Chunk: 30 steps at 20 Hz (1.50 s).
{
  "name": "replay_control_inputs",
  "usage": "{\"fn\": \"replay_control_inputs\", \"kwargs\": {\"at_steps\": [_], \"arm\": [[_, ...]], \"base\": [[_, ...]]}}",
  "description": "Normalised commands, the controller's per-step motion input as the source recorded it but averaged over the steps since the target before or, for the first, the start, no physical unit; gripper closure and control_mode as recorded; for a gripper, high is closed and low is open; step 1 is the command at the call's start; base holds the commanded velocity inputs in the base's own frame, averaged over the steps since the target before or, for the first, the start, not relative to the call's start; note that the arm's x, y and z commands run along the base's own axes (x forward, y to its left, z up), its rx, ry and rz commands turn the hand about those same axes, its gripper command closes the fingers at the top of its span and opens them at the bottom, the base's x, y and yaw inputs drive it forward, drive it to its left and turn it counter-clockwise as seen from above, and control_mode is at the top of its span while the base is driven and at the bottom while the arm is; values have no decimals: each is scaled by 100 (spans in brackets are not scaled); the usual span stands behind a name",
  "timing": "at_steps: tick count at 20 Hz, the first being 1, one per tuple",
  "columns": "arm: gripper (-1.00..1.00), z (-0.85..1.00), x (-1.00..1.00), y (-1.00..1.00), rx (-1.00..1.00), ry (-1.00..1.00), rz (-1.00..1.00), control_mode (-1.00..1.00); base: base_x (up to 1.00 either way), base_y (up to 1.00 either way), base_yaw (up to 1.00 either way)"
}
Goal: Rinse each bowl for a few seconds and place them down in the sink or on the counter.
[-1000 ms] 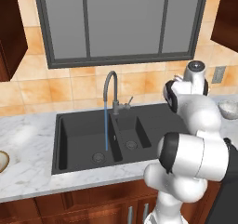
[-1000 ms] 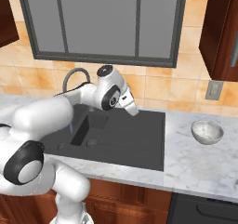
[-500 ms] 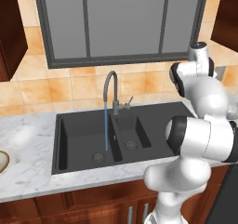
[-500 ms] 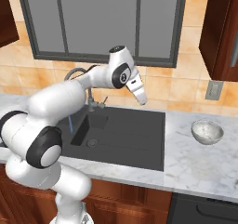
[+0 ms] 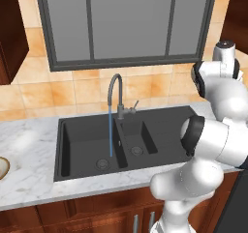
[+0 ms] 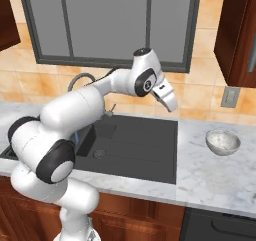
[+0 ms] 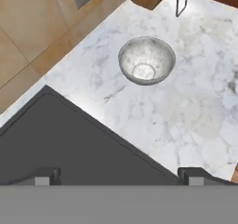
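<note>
The whitish-grey speckled bowl (image 6: 223,141) stands upright on the white marble counter (image 6: 210,180), right of the black sink (image 6: 130,142). In the hand view this bowl (image 7: 146,60) lies ahead of my gripper (image 7: 117,177), well apart from it. My fingertips (image 7: 193,175) stand wide with nothing between them, so the gripper is open. From the right base my gripper (image 6: 172,105) hangs high over the sink's right edge, pointing down toward the bowl. The tan-rimmed bowl (image 5: 2,168) sits on the counter at the far left. Water (image 5: 110,130) runs from the grey tap (image 5: 114,94) into the big basin.
A wall outlet (image 6: 230,96) sits on the tan tiles behind the speckled bowl. A dark wood upper cabinet (image 6: 240,30) hangs above the right counter. A dark appliance front (image 6: 220,227) lies below the counter at the right. A window spans the wall above the sink.
My arm has swung up and to the right, from over the sink toward the right counter. The hand now points at the speckled bowl. Both bowls and the water stream are unchanged.
</note>
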Motion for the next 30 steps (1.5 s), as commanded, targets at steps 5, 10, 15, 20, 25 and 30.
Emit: {"fn": "replay_control_inputs", "kwargs": {"at_steps": [5,10,15,20,25,30], "arm": [[-100,0,-16,-17,-16,-7,20,-100],[-100,0,-12,-22,-17,-1,18,-100],[-100,0,-20,-29,-14,2,15,-100],[-100,0,-26,-25,-8,8,12,-100],[-100,0,-8,-3,-4,13,9,-100],[-100,0,-1,-1,-4,15,7,-100]], "base": [[0,0,0],[0,0,0],[0,0,0],[0,0,0],[0,0,0],[0,0,0]]}}
